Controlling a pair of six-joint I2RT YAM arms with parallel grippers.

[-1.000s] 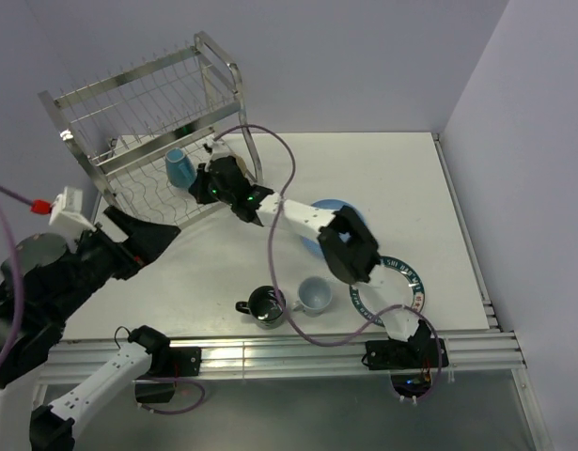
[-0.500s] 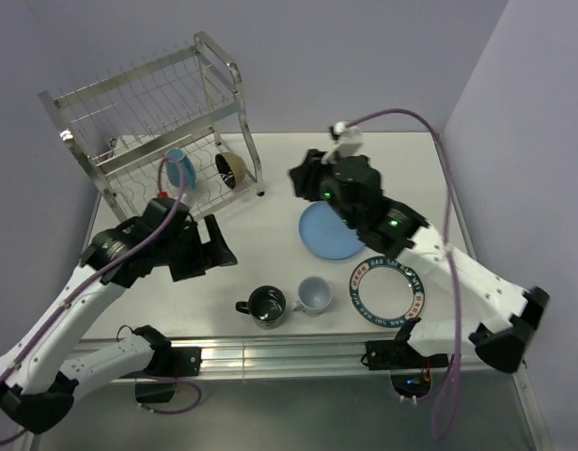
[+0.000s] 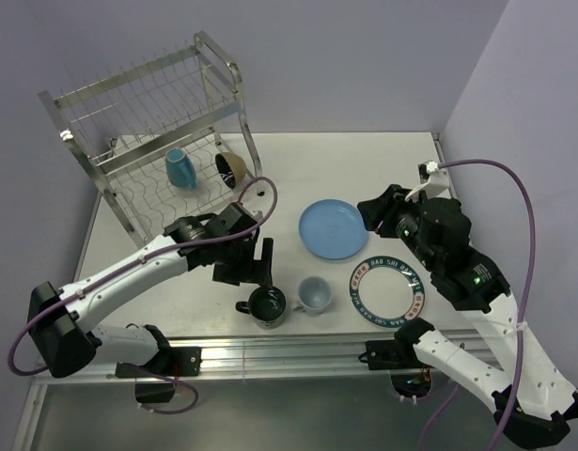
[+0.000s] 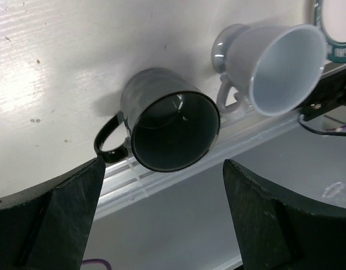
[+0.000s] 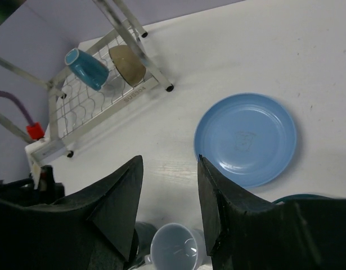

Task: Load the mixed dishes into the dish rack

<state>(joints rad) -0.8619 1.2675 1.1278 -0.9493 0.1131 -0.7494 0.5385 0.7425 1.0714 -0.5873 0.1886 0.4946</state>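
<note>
Two of six dishes are in: the blue mug point(image 3: 179, 167) and the black-and-tan bowl point(image 3: 231, 167) sit side by side, both tipped, on the wavy lower shelf of the dish rack point(image 3: 148, 103) at the far left corner of the surface point(image 3: 411, 169). Its upper tier looks bare.

Four pieces wait on the surface. The dark mug point(image 4: 170, 121) and the pale cup point(image 4: 274, 64) stand just beside each other at the near edge. The light-blue plate point(image 3: 334, 228) lies flat mid-surface, with the white plate with the lettered rim point(image 3: 389, 289) close to its near right.

The left claw point(image 4: 163, 166) hangs over the dark mug, jaws spread wide on either side and gripping nothing; that mug looks to be the next pick. The right claw point(image 5: 170, 160) is raised above the plates, jaws parted and empty.
</note>
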